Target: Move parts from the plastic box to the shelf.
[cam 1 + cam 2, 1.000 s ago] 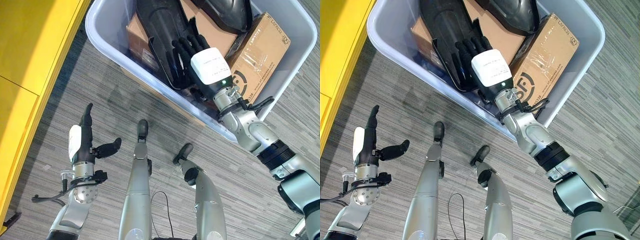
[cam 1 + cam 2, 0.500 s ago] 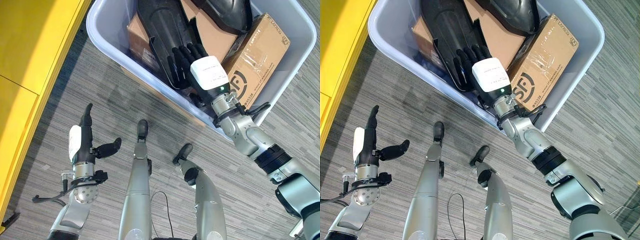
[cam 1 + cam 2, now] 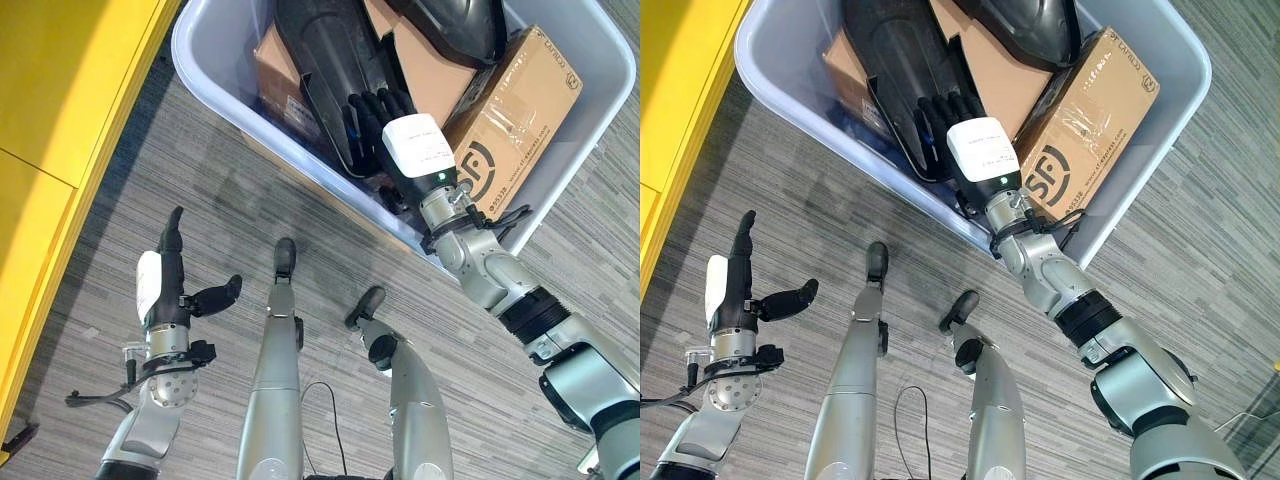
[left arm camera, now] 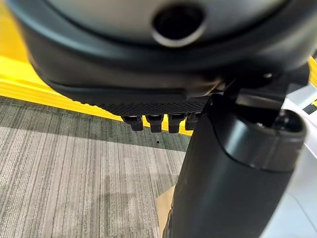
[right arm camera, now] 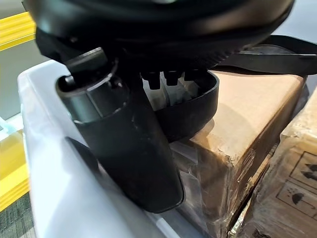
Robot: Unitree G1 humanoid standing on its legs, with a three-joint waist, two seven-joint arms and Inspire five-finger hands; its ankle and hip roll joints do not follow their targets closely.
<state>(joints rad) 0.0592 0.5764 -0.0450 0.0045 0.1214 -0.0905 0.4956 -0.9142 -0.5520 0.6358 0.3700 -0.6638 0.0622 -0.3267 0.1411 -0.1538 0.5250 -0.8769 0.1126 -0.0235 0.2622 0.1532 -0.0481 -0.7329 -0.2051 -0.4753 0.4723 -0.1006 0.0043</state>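
Observation:
A pale grey plastic box (image 3: pixel 215 75) stands on the carpet ahead and holds several parts. A long black moulded part (image 3: pixel 325 50) lies across a cardboard carton (image 3: pixel 275 65). A second black part (image 3: pixel 450 25) lies farther back, with another carton (image 3: pixel 515 105) at the right. My right hand (image 3: pixel 375 115) is inside the box, its fingers straight over the long part's near rim (image 5: pixel 198 114). Its thumb (image 5: pixel 129 148) sits just in front of that rim, and nothing is gripped. My left hand (image 3: pixel 165 275) hangs open over the floor at the lower left, holding nothing.
The yellow shelf unit (image 3: pixel 60 120) runs along the left side, close to the box's left corner. Grey striped carpet (image 3: pixel 300 210) lies between me and the box. The box's near wall (image 5: pixel 44 163) stands right beside my right thumb.
My right hand has slid slightly along the long black part and its forearm has swung in closer to my body. The left hand has stayed still.

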